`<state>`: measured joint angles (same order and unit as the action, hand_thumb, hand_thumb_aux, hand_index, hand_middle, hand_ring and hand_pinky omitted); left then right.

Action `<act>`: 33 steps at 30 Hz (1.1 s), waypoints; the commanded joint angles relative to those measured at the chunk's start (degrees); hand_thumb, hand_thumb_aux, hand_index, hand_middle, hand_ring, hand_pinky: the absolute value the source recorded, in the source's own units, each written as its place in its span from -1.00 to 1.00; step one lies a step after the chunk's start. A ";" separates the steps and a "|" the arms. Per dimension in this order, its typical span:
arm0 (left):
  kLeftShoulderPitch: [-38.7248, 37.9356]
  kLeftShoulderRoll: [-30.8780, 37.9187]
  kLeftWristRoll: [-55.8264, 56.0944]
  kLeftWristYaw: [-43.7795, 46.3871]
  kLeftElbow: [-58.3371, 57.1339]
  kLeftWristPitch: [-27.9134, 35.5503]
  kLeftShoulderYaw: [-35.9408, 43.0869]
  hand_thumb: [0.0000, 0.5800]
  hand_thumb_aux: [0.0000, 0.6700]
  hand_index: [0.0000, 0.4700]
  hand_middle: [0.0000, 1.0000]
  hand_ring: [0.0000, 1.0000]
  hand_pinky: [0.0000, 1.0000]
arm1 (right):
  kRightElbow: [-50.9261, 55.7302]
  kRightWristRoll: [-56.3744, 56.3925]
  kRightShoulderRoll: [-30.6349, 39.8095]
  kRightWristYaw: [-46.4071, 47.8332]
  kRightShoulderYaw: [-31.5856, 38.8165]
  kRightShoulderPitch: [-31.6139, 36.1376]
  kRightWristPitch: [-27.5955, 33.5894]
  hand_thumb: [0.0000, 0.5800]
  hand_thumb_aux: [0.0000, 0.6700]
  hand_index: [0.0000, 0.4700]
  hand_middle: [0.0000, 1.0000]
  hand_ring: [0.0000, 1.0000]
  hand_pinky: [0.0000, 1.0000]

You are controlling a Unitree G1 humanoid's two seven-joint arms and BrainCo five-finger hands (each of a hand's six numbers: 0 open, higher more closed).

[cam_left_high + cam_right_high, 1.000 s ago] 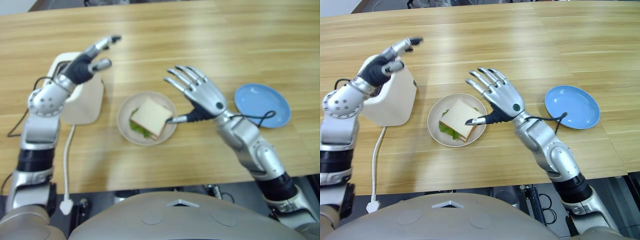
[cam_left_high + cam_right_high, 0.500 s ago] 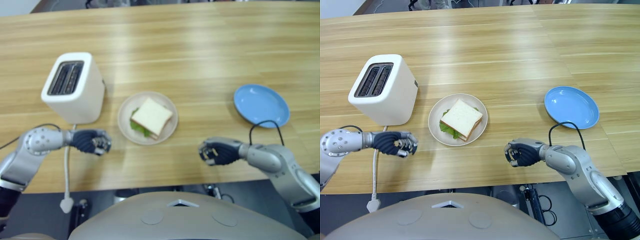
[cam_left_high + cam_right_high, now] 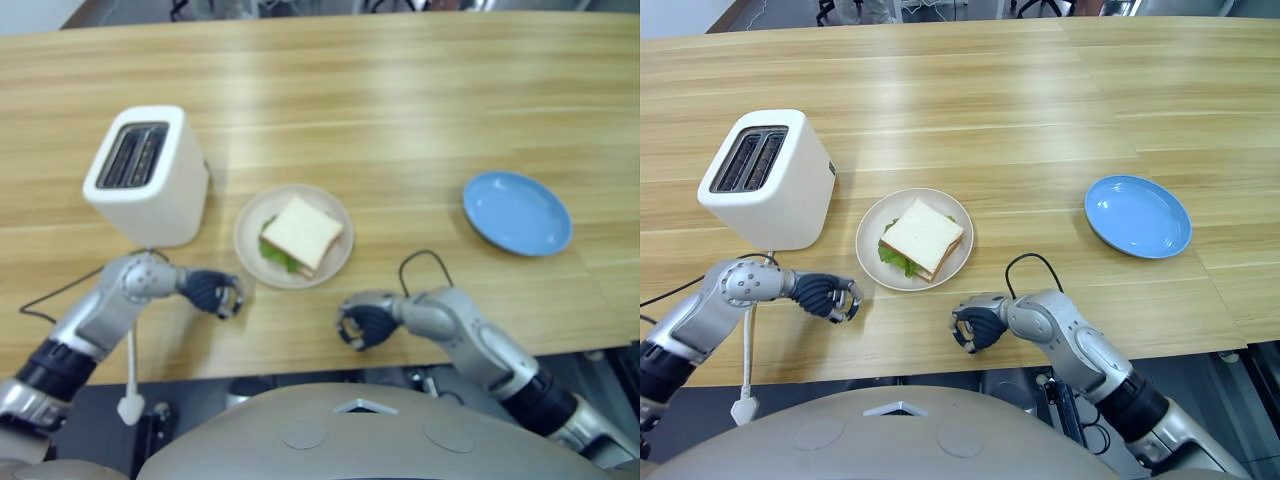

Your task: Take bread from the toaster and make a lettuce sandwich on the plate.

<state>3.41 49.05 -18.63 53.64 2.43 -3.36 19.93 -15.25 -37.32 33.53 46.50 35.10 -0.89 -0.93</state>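
Nearest me, the left hand [image 3: 825, 296] and right hand [image 3: 975, 327] are hanging by the desk's [image 3: 940, 120] front edge, fingers clenched on nothing. Just beyond, the sandwich [image 3: 922, 238] is sitting built on the plate [image 3: 868, 235]. A careless swing risks knocking that plate, or the left arm snagging the cord [image 3: 745, 360] and tugging the toaster [image 3: 765, 180] behind.

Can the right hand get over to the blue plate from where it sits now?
Probably yes. The right hand is curled and holds nothing, near the front edge of the table. Nothing stands between it and the blue plate further out to its right.
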 commanded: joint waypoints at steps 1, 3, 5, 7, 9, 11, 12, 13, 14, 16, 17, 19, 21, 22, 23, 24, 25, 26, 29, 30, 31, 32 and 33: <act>4.29 -2.74 -3.47 -3.54 -7.11 -2.40 1.58 1.00 1.00 0.96 1.00 1.00 1.00 | 7.87 -2.97 -1.55 -3.42 1.13 2.24 -0.65 1.00 1.00 0.96 1.00 1.00 1.00; 7.56 -5.06 -4.76 -5.44 -11.92 -4.08 2.64 1.00 1.00 0.96 1.00 1.00 1.00 | 10.48 -3.45 -2.93 -6.07 0.73 3.98 -0.91 1.00 1.00 0.96 1.00 1.00 1.00; 10.13 -6.59 -7.01 -7.32 -16.90 -5.74 3.96 1.00 1.00 0.96 1.00 1.00 1.00 | 13.65 -4.07 -4.03 -8.88 0.47 6.13 -1.42 1.00 1.00 0.96 1.00 1.00 1.00; 12.46 -8.15 -8.68 -9.16 -21.94 -7.22 5.12 1.00 1.00 0.96 1.00 1.00 1.00 | 17.21 -5.02 -4.92 -11.97 0.27 8.68 -2.10 1.00 1.00 0.96 1.00 1.00 1.00; 14.78 -9.50 -10.33 -11.00 -26.34 -8.61 6.29 1.00 1.00 0.96 1.00 1.00 1.00 | 20.64 -5.77 -5.68 -14.88 0.12 10.95 -2.67 1.00 1.00 0.96 1.00 1.00 1.00; 17.33 -11.27 -11.57 -12.98 -30.60 -10.21 7.16 1.00 1.00 0.96 1.00 1.00 1.00 | 25.09 -6.30 -6.66 -18.78 -0.09 13.50 -3.46 1.00 1.00 0.96 1.00 1.00 1.00; 18.65 -12.27 -12.06 -13.94 -32.58 -10.97 7.64 1.00 1.00 0.96 1.00 1.00 1.00 | 27.81 -6.74 -7.22 -21.14 -0.16 15.02 -3.87 1.00 1.00 0.96 1.00 1.00 1.00; 19.98 -13.28 -12.70 -15.00 -34.51 -11.79 8.10 1.00 1.00 0.96 1.00 1.00 1.00 | 30.55 -7.39 -7.67 -23.48 -0.06 16.59 -4.23 1.00 1.00 0.96 1.00 1.00 1.00; 21.36 -14.47 -13.08 -15.97 -36.61 -12.70 8.51 1.00 1.00 0.96 1.00 1.00 1.00 | 33.53 -7.68 -8.34 -25.88 -0.15 18.26 -4.68 1.00 1.00 0.96 1.00 1.00 1.00; 23.72 -16.69 -13.48 -17.66 -40.20 -14.15 8.99 1.00 1.00 0.96 1.00 1.00 1.00 | 38.79 -8.44 -9.39 -29.92 -0.02 21.19 -5.39 1.00 1.00 0.96 1.00 1.00 1.00; 24.98 -17.77 -13.92 -18.86 -42.01 -14.83 9.23 1.00 1.00 0.96 1.00 1.00 1.00 | 41.50 -9.05 -9.88 -32.17 0.09 22.79 -5.64 1.00 1.00 0.96 1.00 1.00 1.00; 27.11 -19.77 -14.10 -20.91 -45.10 -16.08 9.26 1.00 1.00 0.96 1.00 1.00 1.00 | 46.36 -10.05 -10.68 -35.66 0.29 25.43 -6.06 1.00 1.00 0.96 1.00 1.00 1.00; 29.81 -21.93 -14.61 -24.93 -48.64 -17.16 8.98 1.00 1.00 0.96 1.00 1.00 1.00 | 51.26 -10.77 -11.56 -39.45 0.37 28.00 -6.68 1.00 1.00 0.96 1.00 1.00 1.00; 30.87 -22.64 -14.89 -26.68 -50.08 -17.60 8.93 1.00 1.00 0.96 1.00 1.00 1.00 | 53.01 -10.89 -11.92 -40.84 0.36 28.88 -7.12 1.00 1.00 0.96 1.00 1.00 1.00; 31.77 -23.09 -15.21 -28.30 -51.34 -17.97 8.97 0.91 0.58 0.54 1.00 1.00 1.00 | 54.47 -11.12 -12.19 -42.39 0.43 29.66 -7.64 1.00 1.00 0.96 1.00 1.00 1.00; 32.46 -23.22 -15.47 -29.75 -52.21 -18.20 8.85 0.84 0.44 0.40 1.00 1.00 1.00 | 55.40 -11.33 -12.30 -43.53 0.47 30.21 -8.04 1.00 1.00 0.96 0.91 0.91 0.91; 32.85 -23.09 -15.58 -30.94 -52.65 -18.30 8.58 0.84 0.44 0.40 1.00 1.00 1.00 | 55.66 -11.35 -12.27 -44.19 0.40 30.43 -8.43 1.00 1.00 0.96 0.91 0.91 0.91; 33.06 -22.66 -15.68 -32.03 -52.60 -18.29 8.17 0.65 0.16 0.14 1.00 1.00 1.00 | 55.11 -11.21 -12.03 -44.65 0.15 30.34 -8.79 1.00 1.00 0.96 0.68 0.68 0.68; 31.36 -19.64 -14.48 -32.05 -48.60 -18.64 6.51 -1.00 -1.00 -1.00 0.01 0.01 0.01 | 48.20 -10.39 -9.29 -43.70 -1.31 27.70 -9.11 0.95 0.68 0.64 -1.00 -1.00 -1.00; 30.18 -18.61 -13.25 -31.35 -46.46 -18.87 5.55 -1.00 -1.00 -1.00 -1.00 -1.00 -1.00 | 44.31 -9.41 -7.93 -42.46 -2.36 25.94 -8.99 0.03 -0.40 -0.41 -1.00 -1.00 -1.00; 28.60 -17.84 -11.06 -29.91 -43.93 -18.82 4.20 -1.00 -1.00 -1.00 -1.00 -1.00 -1.00 | 40.30 -8.19 -6.61 -40.94 -3.61 24.11 -8.82 -1.00 -1.00 -1.00 -1.00 -1.00 -1.00; 26.65 -17.08 -8.52 -28.13 -40.81 -18.65 2.77 -1.00 -1.00 -1.00 -1.00 -1.00 -1.00 | 36.15 -6.67 -5.39 -39.49 -5.12 22.21 -8.49 -1.00 -1.00 -1.00 -1.00 -1.00 -1.00; 24.44 -16.29 -5.94 -26.30 -37.16 -18.33 1.31 -1.00 -1.00 -1.00 -1.00 -1.00 -1.00 | 31.93 -4.80 -4.32 -38.00 -6.91 20.29 -8.03 -1.00 -1.00 -1.00 -1.00 -1.00 -1.00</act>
<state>31.43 31.37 -29.56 23.53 -40.53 -22.19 23.64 24.19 -45.74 27.52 4.85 31.35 22.04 -9.83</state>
